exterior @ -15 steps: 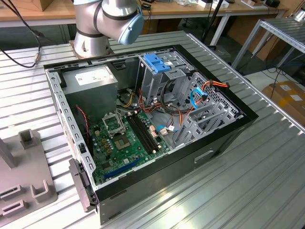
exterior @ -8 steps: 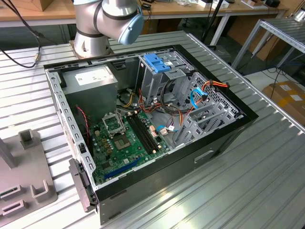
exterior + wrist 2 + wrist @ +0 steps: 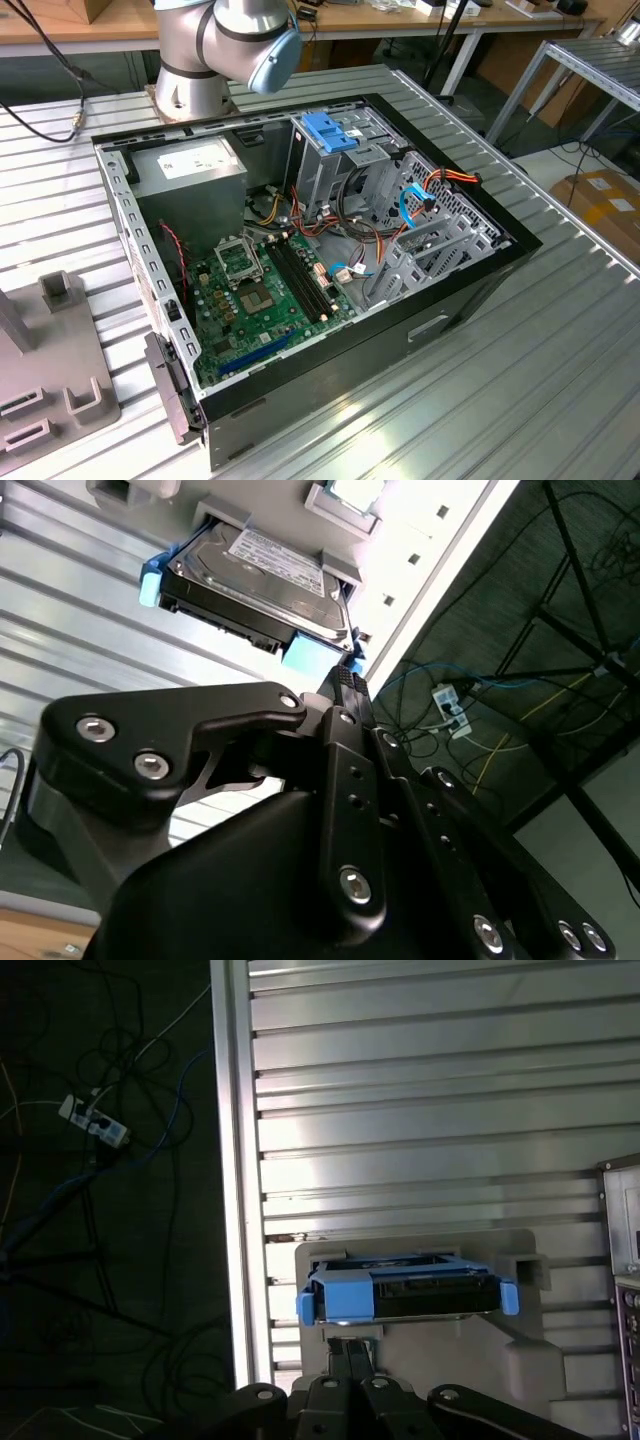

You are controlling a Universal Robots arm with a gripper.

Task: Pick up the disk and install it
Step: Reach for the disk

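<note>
- Disk (image 3: 405, 1295) sat in a grey holder (image 3: 480, 1360) by the table's (image 3: 400, 1110) edge.
- Gripper (image 3: 350, 1342) was at its blue frame (image 3: 340, 1305); shut on nothing.
- A skewed pull could jam it.

There is 1 disk (image 3: 405, 1295), 1 grey holder (image 3: 460, 1345), 1 open computer case (image 3: 300, 390) and 1 robot arm (image 3: 220, 40).

Open PC case (image 3: 400, 335) w/ green mobo (image 3: 268, 292), grey PSU (image 3: 190, 178) on ribbed table (image 3: 530, 400).

A ribbed metal table (image 3: 560, 380) spreads wide; a wooden workbench (image 3: 380, 22) stands behind; cables (image 3: 95, 1160) litter the dark floor (image 3: 100, 1280).
</note>
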